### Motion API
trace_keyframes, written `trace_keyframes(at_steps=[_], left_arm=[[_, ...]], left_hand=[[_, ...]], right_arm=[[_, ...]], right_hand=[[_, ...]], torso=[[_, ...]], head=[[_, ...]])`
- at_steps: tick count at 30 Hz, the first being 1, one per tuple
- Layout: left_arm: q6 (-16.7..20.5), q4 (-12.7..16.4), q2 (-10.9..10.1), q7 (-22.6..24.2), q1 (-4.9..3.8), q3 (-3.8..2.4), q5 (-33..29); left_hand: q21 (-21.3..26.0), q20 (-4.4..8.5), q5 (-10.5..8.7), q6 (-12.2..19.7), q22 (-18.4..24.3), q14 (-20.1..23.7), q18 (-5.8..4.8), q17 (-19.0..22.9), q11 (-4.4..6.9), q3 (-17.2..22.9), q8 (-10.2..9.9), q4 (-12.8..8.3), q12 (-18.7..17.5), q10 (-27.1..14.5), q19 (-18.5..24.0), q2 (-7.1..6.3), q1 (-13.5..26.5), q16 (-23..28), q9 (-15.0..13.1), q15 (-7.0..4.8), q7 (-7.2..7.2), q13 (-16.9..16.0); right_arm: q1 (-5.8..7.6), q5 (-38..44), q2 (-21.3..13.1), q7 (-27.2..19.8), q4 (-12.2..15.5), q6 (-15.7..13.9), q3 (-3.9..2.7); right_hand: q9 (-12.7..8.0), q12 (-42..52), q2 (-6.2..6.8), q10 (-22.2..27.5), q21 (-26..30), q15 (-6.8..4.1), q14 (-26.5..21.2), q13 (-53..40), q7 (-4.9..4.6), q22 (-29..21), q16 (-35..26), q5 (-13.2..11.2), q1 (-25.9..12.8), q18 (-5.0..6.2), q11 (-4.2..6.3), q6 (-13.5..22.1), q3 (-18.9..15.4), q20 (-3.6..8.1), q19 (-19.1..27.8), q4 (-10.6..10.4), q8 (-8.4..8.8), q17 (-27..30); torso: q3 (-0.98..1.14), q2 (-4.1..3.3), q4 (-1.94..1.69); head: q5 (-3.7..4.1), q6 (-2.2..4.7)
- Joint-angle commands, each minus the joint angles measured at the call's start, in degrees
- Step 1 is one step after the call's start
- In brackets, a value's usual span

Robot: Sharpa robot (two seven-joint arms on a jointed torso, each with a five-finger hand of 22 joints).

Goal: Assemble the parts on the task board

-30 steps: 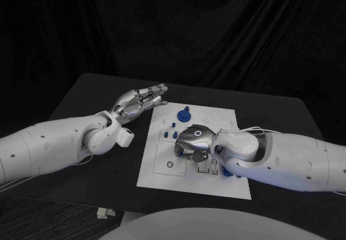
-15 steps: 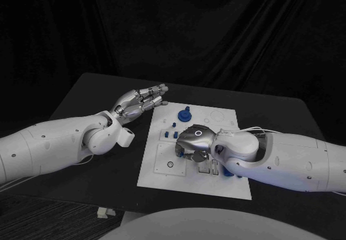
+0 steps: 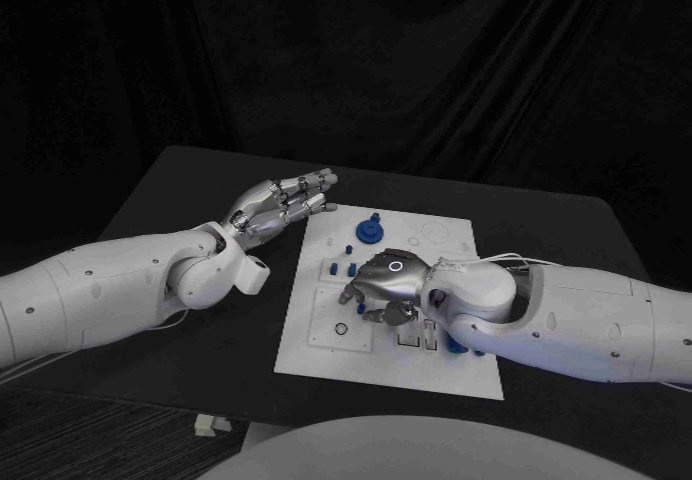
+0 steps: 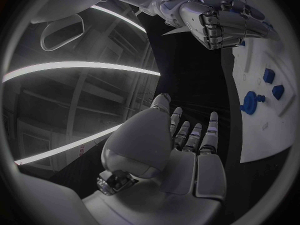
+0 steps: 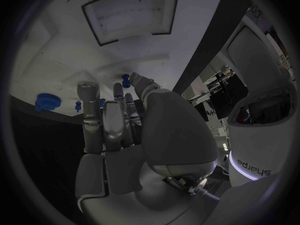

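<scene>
Parts (image 3: 369,229) are seen standing on the task board (image 3: 454,375) mid-bench, directly under the right hand (image 3: 384,288), whose fingers (image 3: 351,294) are spread loosely downward, nothing visibly held. The left hand (image 3: 277,207) is held open beside the board's far-left corner, farther off.

The black table (image 3: 188,190) is looked down on from the robot's head, the white rectangular task board (image 3: 320,345) lying at picture centre, arms entering at nine and three o'clock. The left wrist view is taken close behind the silver many-fingered left hand (image 4: 181,150), facing out past its fingers; the board edge (image 4: 262,135) is seen at three o'clock (with the right hand (image 4: 215,20) at one o'clock). The right wrist view sits close behind the right hand (image 5: 125,130), facing the board (image 5: 56,50). The board is shared by all three views.
</scene>
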State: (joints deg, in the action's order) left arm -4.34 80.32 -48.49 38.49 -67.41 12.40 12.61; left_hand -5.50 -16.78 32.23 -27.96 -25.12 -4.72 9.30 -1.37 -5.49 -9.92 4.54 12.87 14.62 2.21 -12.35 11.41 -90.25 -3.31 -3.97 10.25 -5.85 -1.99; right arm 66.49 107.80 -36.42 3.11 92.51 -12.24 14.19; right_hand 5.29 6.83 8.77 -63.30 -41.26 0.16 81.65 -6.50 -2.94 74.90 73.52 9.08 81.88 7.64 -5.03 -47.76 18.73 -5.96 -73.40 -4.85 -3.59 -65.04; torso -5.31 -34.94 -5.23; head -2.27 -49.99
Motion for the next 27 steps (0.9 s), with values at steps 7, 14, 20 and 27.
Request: trace_keyframes(at_steps=[7,14,20,27], left_arm=[[-0.7,0.0,0.0,0.4,0.14,-0.06,-0.4],[-0.5,0.1,-0.5,0.4,0.16,-0.05,-0.4],[0.0,0.2,-0.7,0.7,0.17,-0.05,-0.4],[0.2,-0.1,-0.6,1.0,0.19,-0.05,-0.4]], left_hand=[[0.1,0.04,0.19,-0.1,0.1,-0.2,-0.09,0.0,0.14,0.1,0.3,-0.2,-0.4,-0.2,-0.1,0.04,-0.5,-0.1,-0.1,0.37,-0.23,0.1],[0.1,0.04,0.06,-0.2,0.2,-0.1,-0.12,0.0,0.13,0.1,0.4,-0.2,-0.3,-0.2,-0.1,0.04,-0.5,-0.1,-0.1,0.40,-0.35,0.1],[0.5,0.13,-0.15,3.0,1.4,0.4,-0.24,0.1,0.11,-0.3,-0.4,0.3,-0.8,-0.4,0.7,-0.23,0.4,0.2,0.4,-0.10,0.67,0.1],[0.3,0.04,-6.54,24.8,3.2,1.3,-0.25,0.3,-2.22,-3.5,-3.9,3.8,-2.6,-0.7,1.1,0.36,5.9,0.7,3.4,0.19,13.09,0.3]], right_arm=[[-0.14,0.4,-1.1,0.3,0.2,-3.9,-0.03],[1.06,-2.1,-5.2,1.4,2.6,-11.0,-0.15],[3.99,-7.1,-9.7,2.1,4.3,-10.9,-0.20],[5.43,-19.5,-14.7,0.5,4.2,-8.1,-0.15]], right_hand=[[-0.9,-1.1,-0.05,4.7,2.8,0.30,-1.1,0.3,0.98,3.6,-0.8,-1.8,-0.9,0.68,-0.96,1.6,-2.2,-0.51,1.1,-0.6,-0.23,1.0],[-1.1,-1.6,-0.17,9.9,5.1,0.56,-1.7,0.7,1.13,3.3,-1.3,-2.5,-1.2,0.88,-1.73,0.9,-6.0,-0.75,1.4,-1.7,-0.51,1.8],[-1.3,-1.4,-0.07,13.6,5.9,0.88,-1.7,2.0,-0.90,3.4,-1.1,-2.1,-0.7,0.86,-2.33,0.0,-9.0,-1.03,0.8,-5.5,-0.42,1.9],[-1.8,-0.9,1.62,16.0,7.0,1.84,-1.7,2.7,-0.67,3.5,-0.6,-0.1,0.5,0.79,-3.01,4.8,-10.9,-1.70,0.7,-11.7,0.16,1.5]], torso=[[0.03,0.03,0.02],[0.05,0.11,0.03],[-0.02,0.14,0.16],[0.10,-0.08,0.19]], head=[[-0.11,-0.01],[-0.23,-0.01],[-0.01,-0.01],[0.79,-0.01]])
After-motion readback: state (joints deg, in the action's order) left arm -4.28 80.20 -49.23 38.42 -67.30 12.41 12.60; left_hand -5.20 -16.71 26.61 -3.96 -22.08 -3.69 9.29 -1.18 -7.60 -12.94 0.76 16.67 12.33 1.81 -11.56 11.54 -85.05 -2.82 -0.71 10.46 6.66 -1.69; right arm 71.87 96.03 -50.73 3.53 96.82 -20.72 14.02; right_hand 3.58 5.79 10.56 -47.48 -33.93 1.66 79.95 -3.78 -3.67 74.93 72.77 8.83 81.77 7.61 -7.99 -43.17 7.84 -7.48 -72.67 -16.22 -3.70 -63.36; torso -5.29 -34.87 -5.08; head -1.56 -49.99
